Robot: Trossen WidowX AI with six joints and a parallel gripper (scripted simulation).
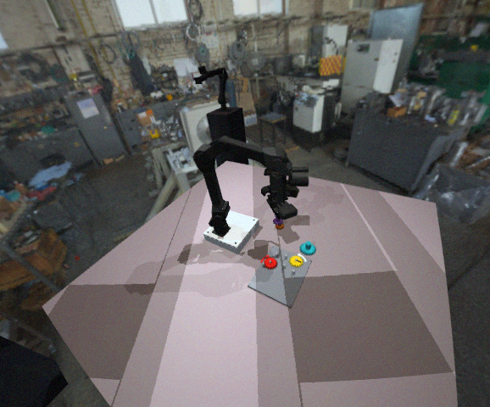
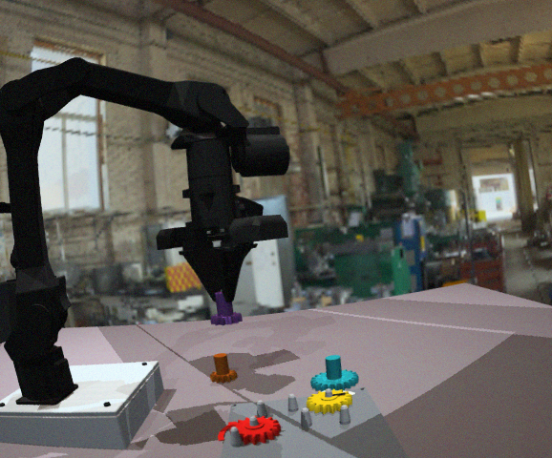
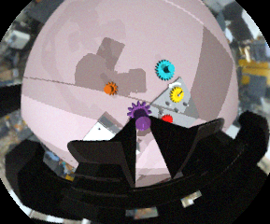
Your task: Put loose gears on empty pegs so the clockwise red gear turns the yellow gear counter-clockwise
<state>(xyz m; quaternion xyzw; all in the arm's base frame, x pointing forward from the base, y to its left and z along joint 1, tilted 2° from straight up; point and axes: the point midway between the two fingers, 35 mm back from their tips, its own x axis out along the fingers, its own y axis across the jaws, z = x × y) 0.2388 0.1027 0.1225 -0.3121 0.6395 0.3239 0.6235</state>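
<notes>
Workshop bg, pinkish table [image 1: 219,332] [image 2: 463,389] [image 3: 139,28]; purple gear up in the grip.

Grey board [image 1: 275,291] [image 2: 365,433] [image 3: 191,122] = landmark, its bare pegs prob. left for the chain. Arm's white base [image 1: 241,223] [image 2: 89,389] [image 3: 97,133] sits beside it. Gripper [image 1: 278,215] [image 2: 222,297] [image 3: 141,119] hangs off the board, above table, fingers nearly closed w/ purple gear's [image 1: 277,222] [image 2: 224,315] [image 3: 138,110] stem pinched between tips; toothed disc hangs below them, prob. so it can go down over a peg. Teal gear [image 1: 307,248] [image 2: 334,378] [image 3: 164,70] stands just off board nr yellow gear [image 1: 296,261] [image 2: 329,402] [image 3: 177,94]; red gear [image 1: 270,263] [image 2: 259,429] [image 3: 166,119] on board too. Orange gear [image 1: 279,226] [image 2: 222,375] [image 3: 110,89] loose, off board, stem up for grasping.
</notes>
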